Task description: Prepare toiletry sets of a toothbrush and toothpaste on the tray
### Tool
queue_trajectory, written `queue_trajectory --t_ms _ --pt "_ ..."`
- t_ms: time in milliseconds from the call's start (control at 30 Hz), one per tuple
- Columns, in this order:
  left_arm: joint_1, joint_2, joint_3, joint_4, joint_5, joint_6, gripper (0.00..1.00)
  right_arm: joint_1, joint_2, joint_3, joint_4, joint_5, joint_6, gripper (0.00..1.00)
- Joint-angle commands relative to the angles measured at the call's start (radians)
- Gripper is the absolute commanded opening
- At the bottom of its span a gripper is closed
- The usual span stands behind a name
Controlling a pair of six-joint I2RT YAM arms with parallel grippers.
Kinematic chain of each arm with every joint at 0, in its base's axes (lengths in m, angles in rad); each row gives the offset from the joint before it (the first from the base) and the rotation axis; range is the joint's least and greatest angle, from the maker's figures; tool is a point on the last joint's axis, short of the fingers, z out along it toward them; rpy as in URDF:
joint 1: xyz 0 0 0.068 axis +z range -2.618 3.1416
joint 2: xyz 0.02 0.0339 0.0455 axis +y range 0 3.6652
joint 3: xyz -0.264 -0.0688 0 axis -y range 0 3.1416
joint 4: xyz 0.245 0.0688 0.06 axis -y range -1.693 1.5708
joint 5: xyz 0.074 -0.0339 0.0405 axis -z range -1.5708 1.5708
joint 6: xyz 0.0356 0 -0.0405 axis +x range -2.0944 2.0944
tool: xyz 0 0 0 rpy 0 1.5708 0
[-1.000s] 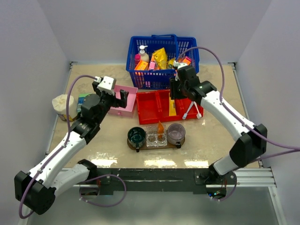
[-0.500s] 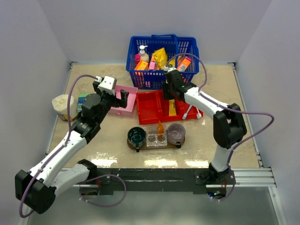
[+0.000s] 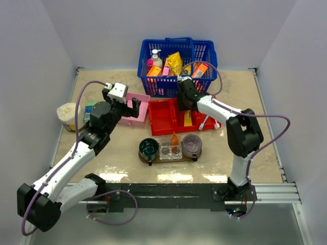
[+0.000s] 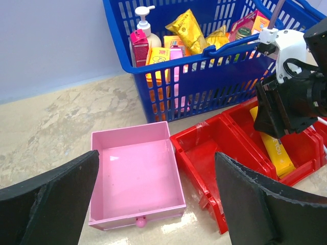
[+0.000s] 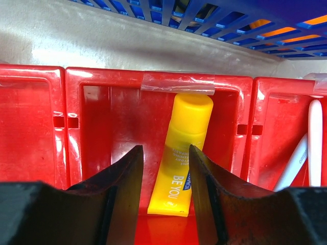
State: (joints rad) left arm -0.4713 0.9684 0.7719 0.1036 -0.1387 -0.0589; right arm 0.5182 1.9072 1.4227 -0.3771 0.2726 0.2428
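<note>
Beige tabletop (image 3: pixel 240 97): left end effector (image 4: pixel 157 168) gapes empty, right end effector (image 5: pixel 166 150) half-open above toothpaste (image 5: pixel 191 122).

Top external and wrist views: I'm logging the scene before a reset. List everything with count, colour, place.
basket: 1, blue, far middle, holds packets and bottles
bin: 1, red, three compartments, before basket
box: 1, pink, open, left of bin
toothbrush: 2, white, bin's right compartment
toothpaste: 2; yellow in bin's middle compartment, orange in tray's holder
tray: 1, dark brown, near middle
cups: 2, green and purple, tray's ends
clear holder: 1, tray's middle
roll: 1, white, left edge
green item: 1, beside roll, partly hidden
left pincer: open, facing pink box
right pincer: open, over yellow toothpaste
</note>
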Motion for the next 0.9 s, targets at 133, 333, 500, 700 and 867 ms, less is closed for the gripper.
queue_trajectory --t_ms 133,333,500,700,867 --pt "0.005 0.003 0.006 0.038 -0.001 0.014 0.98 -0.033 0.010 0.012 0.050 0.050 0.000 0.44" --pt "0.007 0.006 0.007 0.036 0.002 0.014 0.98 -0.041 0.007 -0.004 0.052 0.069 0.006 0.44" --pt "0.005 0.007 0.007 0.036 0.007 0.014 0.98 -0.046 0.015 -0.016 0.056 0.070 0.007 0.44" --pt "0.005 0.010 0.007 0.036 0.008 0.014 0.98 -0.049 0.044 -0.018 0.066 0.053 0.018 0.45" --pt "0.005 0.015 0.007 0.036 0.010 0.013 0.98 -0.049 0.064 -0.033 0.073 0.036 0.029 0.44"
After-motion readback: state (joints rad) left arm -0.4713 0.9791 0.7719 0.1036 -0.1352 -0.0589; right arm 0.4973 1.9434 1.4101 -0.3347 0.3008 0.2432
